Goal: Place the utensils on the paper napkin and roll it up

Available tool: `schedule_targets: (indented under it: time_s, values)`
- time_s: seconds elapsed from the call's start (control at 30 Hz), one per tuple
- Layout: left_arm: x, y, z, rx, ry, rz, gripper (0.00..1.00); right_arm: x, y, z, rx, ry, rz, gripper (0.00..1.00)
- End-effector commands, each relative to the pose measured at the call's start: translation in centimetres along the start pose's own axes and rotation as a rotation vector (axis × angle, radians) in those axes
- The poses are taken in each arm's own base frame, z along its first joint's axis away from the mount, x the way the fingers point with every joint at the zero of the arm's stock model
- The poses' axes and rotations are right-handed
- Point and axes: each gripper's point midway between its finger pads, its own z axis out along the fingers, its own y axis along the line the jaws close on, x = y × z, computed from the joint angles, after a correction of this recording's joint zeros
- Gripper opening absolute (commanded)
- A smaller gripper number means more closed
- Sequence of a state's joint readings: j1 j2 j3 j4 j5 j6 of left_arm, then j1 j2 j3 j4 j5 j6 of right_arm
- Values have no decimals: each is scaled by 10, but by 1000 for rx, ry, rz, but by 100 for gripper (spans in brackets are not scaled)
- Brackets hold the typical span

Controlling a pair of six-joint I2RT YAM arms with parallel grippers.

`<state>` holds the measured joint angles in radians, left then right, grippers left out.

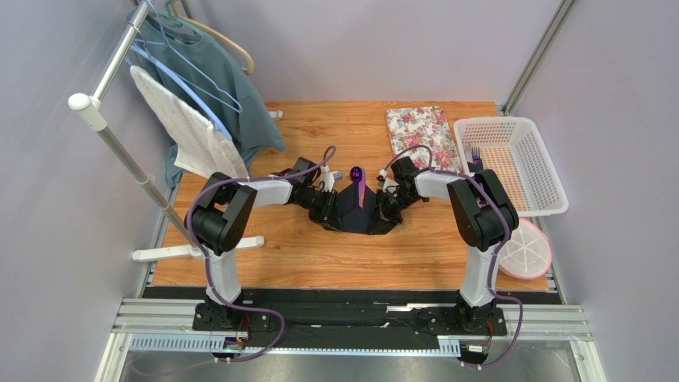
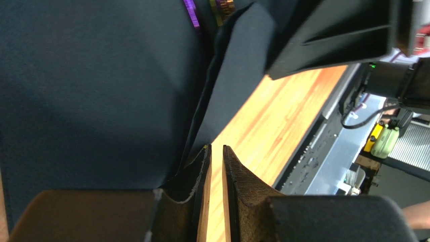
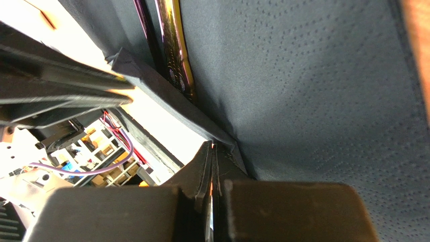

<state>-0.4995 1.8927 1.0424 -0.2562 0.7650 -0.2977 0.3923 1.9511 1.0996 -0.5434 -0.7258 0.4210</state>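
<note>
- The left gripper [image 2: 216, 157] has its two fingers drawn in to a narrow slit, and orange wood shows through the gap. The raised edge of the black paper napkin [image 2: 101, 91] runs down to the tip of one finger [image 2: 194, 176], but I cannot tell whether the paper is actually pinched
- The right gripper [image 3: 212, 159] is pressed closed with almost no gap between its fingers. A folded edge of the paper napkin runs straight into the fingertips, so it is gripping the paper
- From above, both arms reach in toward each other over the middle of the wooden table [image 1: 319, 255], with a gripper close on either side of the paper napkin
- The paper napkin sits between them with its near edge lifted, so it forms a dark fold rather than lying flat
- A glossy purple spoon [image 1: 358, 181] lies along the middle of the napkin, and its round bowl pokes out past the far edge of the paper
- The right wrist view shows two slim shiny purple handles [image 3: 174, 50] lying side by side in the crease
- At the back right a floral mat [image 1: 421, 137] lies flat, apart from the napkin and just beside a white plastic basket [image 1: 550, 179]
- A round pink-rimmed dish [image 1: 523, 248] rests at the table's right edge, near the right arm
- On the left a clothes rail [image 1: 119, 143] carries hangers, a teal shirt [image 1: 219, 79] and a white towel [image 1: 187, 127]
</note>
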Motion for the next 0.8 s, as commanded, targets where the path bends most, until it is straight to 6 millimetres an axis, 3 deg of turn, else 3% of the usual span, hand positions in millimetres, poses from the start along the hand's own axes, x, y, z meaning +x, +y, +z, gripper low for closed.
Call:
schedule_targets:
  time_s: [0.0, 0.37, 0.67, 0.77]
  values:
    - [-13, 9, 1, -30, -22, -21, 19, -4, -17, 7, 72, -3, -13, 0]
    - [-2, 19, -2, -37, 1, -92, 14, -3, -19, 7, 76, 0, -13, 0]
    - [-32, -33, -24, 81, -98, 76, 22, -3, -18, 8, 72, 2, -16, 0]
    - [-36, -36, -19, 81, -97, 68, 22, -3, -19, 8, 73, 4, -13, 0]
